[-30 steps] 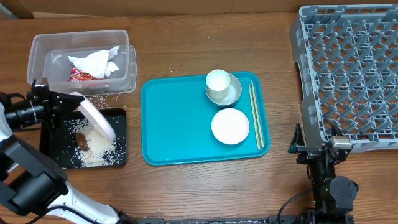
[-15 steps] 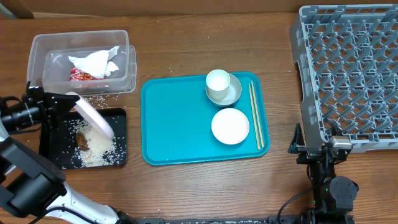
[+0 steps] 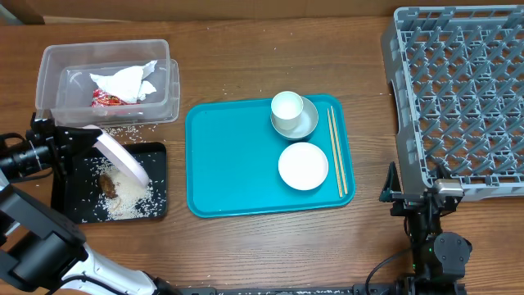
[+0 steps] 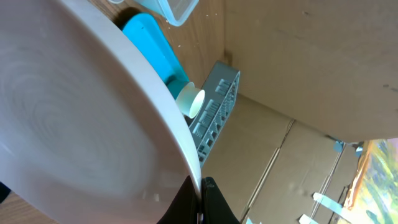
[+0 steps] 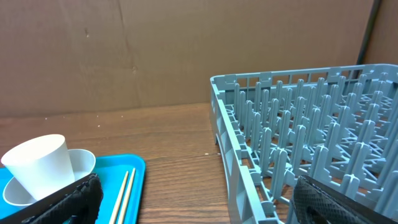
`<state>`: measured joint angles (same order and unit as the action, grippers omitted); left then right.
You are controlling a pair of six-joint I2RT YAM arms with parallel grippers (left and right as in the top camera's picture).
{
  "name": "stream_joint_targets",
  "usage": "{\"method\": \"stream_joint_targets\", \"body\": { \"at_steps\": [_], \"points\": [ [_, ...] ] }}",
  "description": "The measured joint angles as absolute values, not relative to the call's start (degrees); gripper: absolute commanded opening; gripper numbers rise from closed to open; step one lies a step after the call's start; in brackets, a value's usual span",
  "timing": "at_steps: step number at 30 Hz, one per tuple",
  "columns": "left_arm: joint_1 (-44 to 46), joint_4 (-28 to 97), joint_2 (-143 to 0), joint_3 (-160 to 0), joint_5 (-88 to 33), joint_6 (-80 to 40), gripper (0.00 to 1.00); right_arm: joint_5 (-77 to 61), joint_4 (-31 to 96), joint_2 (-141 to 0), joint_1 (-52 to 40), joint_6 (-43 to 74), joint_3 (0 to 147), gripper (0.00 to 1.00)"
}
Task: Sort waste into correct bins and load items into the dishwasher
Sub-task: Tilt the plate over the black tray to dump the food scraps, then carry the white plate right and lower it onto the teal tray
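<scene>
My left gripper is shut on the rim of the round white plate, which is tilted steeply over the black tray. White rice and a brown lump lie in that tray. In the left wrist view the plate fills the left part of the frame and my fingertips pinch its edge. The clear tub holds crumpled napkins and a red wrapper. My right gripper stands open and empty beside the grey dish rack.
The teal tray holds a white cup in a pale bowl, a small white bowl and chopsticks. Loose rice grains lie on the table by the tub. The rack's near wall is close to my right fingers.
My left gripper has drawn slightly to the left with the tilted plate, still over the black tray. The right arm has not moved.
</scene>
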<state>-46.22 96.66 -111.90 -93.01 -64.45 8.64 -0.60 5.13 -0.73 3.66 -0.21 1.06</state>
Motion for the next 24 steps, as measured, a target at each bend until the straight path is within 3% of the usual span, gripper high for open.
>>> {"method": "stream_joint_targets", "body": {
  "at_steps": [14,18,24],
  "points": [
    [-44.8,96.6,-110.0,-92.6,-64.0,9.2,0.04,-0.6,5.2,-0.7,3.6,-0.2,1.1,1.00],
    [-40.4,96.6,-106.7,-91.4,-62.3,9.1,0.04,-0.6,5.2,-0.7,3.7,-0.3,1.1,1.00],
    [-24.3,94.9,-97.8,-91.1,-60.7,9.0,0.04,-0.6,5.1,-0.7,3.6,-0.2,1.1,1.00]
  ]
}}
